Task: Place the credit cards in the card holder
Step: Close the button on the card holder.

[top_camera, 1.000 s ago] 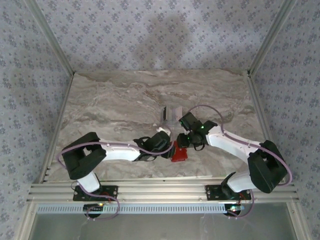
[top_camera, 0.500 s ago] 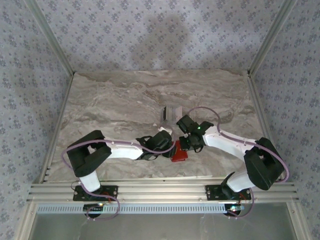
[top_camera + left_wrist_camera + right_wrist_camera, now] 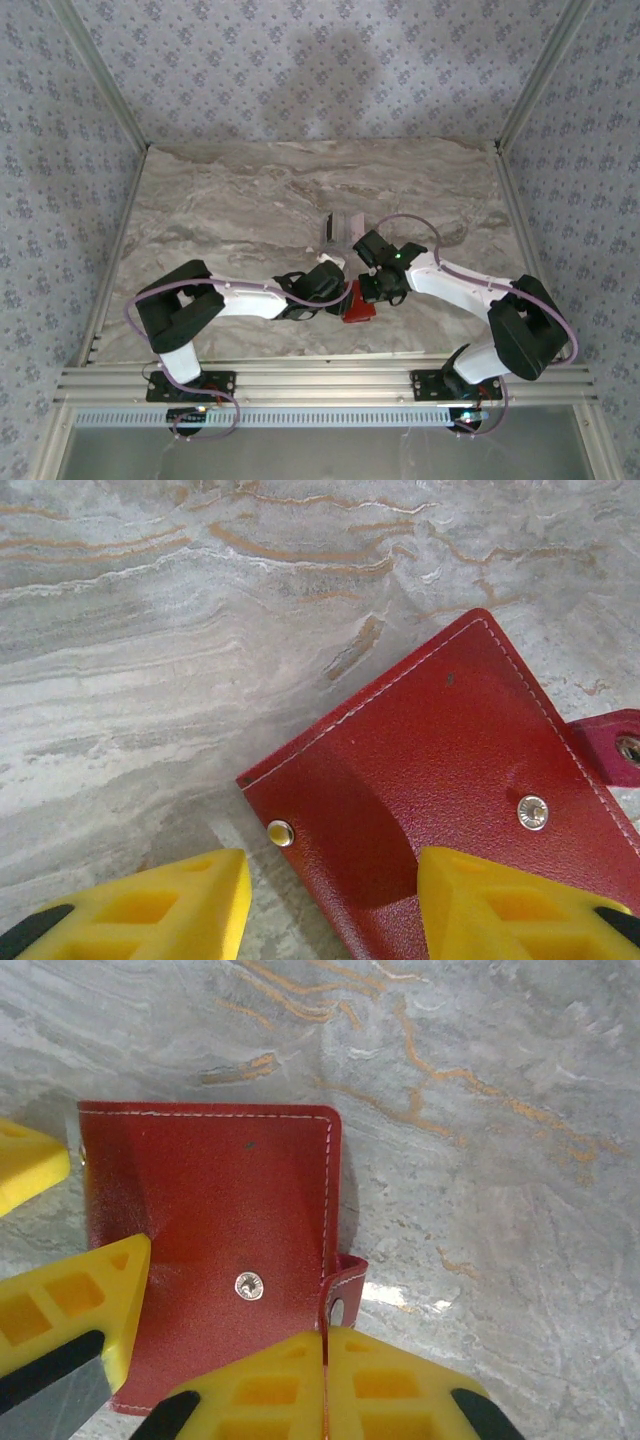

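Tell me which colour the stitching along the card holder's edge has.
White stitching on the red card holder, clearest in the right wrist view.

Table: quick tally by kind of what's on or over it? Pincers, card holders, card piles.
Pincers: 2, left pincer and right pincer
Card holder: 1
Credit cards: 1 pile, too small to count singly
Total: 4
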You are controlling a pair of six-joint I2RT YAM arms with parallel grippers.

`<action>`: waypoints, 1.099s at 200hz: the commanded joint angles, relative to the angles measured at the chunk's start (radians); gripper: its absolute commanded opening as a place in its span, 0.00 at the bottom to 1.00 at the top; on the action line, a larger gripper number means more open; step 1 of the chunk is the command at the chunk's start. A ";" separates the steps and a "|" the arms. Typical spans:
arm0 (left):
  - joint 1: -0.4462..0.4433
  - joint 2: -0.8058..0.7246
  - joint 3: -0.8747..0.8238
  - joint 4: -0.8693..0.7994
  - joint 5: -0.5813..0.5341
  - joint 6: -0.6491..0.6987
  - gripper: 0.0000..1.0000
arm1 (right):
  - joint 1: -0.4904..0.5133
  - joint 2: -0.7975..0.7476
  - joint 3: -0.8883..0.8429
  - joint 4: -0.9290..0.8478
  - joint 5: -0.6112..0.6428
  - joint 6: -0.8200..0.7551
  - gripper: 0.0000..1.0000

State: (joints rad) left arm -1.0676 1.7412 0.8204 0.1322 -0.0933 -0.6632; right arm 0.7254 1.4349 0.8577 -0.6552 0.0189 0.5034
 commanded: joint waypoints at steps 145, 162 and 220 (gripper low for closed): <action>0.001 0.072 -0.004 -0.008 0.018 -0.002 0.49 | -0.014 0.022 0.006 0.089 -0.132 -0.112 0.00; 0.001 0.069 -0.006 -0.008 0.018 -0.002 0.49 | -0.014 0.041 0.008 0.092 -0.144 -0.114 0.00; 0.002 0.069 -0.006 -0.005 0.018 -0.003 0.49 | -0.018 0.076 0.012 0.095 -0.160 -0.117 0.00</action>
State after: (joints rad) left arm -1.0676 1.7538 0.8223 0.1589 -0.0967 -0.6636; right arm 0.7113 1.4975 0.8536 -0.5674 -0.1055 0.4023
